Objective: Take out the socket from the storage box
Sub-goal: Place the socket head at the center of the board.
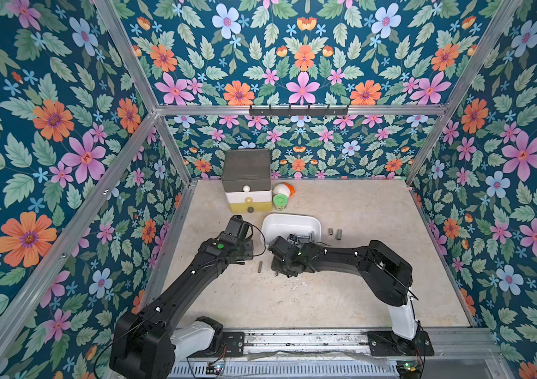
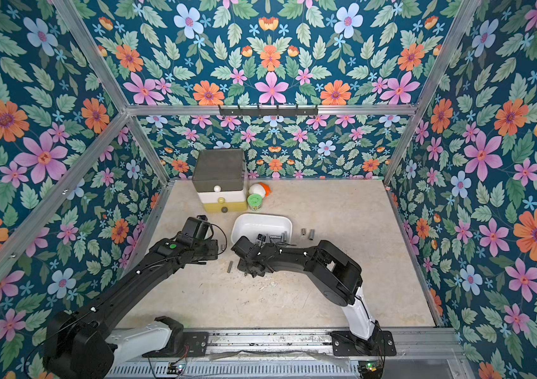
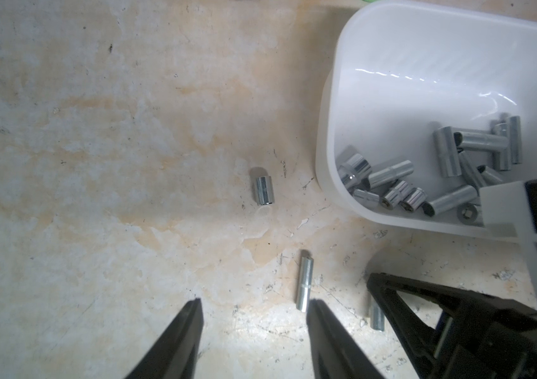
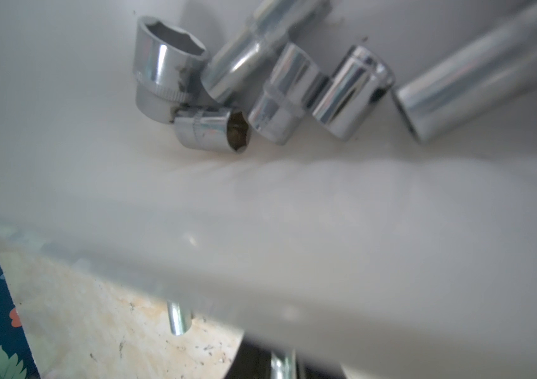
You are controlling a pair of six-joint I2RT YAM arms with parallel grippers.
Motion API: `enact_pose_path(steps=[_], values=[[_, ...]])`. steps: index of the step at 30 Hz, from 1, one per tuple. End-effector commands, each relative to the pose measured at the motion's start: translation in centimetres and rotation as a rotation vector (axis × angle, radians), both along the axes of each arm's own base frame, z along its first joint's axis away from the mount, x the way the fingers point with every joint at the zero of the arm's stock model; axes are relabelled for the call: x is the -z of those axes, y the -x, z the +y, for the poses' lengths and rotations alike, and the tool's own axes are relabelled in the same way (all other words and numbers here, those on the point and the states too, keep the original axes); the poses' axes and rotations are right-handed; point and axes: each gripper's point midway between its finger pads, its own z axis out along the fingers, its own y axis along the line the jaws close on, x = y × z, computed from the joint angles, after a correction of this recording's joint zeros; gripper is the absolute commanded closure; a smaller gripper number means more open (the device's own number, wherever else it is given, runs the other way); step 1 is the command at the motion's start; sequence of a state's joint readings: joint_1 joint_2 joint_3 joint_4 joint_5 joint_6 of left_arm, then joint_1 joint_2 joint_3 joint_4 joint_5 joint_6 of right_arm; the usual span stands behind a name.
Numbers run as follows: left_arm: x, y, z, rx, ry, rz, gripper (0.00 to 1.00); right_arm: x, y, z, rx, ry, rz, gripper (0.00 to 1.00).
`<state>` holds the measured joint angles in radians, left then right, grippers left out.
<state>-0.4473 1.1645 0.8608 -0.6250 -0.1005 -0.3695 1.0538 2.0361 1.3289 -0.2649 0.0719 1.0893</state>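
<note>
Several sockets (image 3: pixel 305 284) already lie on the bench (image 3: pixel 96 164) beside the storage box (image 3: pixel 424 49), many remain inside; left end effector (image 3: pixel 254 303) spread and empty, right end effector (image 3: pixel 375 288) pressed together.

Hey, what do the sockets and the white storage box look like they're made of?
Sockets: likely chromed steel, mirror-bright with sharp streaked reflections and knurled bands. Storage box: probably molded plastic, smooth glossy white, with light glints curving along its inner wall.

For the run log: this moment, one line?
left hand open, empty | right hand shut beside storage box | sockets in box | loose sockets on table
</note>
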Motion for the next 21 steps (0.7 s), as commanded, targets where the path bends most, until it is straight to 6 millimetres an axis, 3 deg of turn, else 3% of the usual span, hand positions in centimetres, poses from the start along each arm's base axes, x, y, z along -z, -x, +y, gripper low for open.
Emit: enact_pose_path(steps=[1,9,21], values=[[-0.02,-0.01,-0.11,-0.005,0.009,0.001,0.42,1.12,0.31,-1.2,-0.001,0.061,0.01,0.91],[0.2,-0.03,-0.08,-0.007,0.005,0.008,0.42,1.54,0.6,-1.32,-0.018,0.073,0.021,0.82],[0.26,-0.04,-0.09,-0.006,0.002,0.011,0.42,2.02,1.02,-1.29,-0.036,0.07,0.037,0.75]])
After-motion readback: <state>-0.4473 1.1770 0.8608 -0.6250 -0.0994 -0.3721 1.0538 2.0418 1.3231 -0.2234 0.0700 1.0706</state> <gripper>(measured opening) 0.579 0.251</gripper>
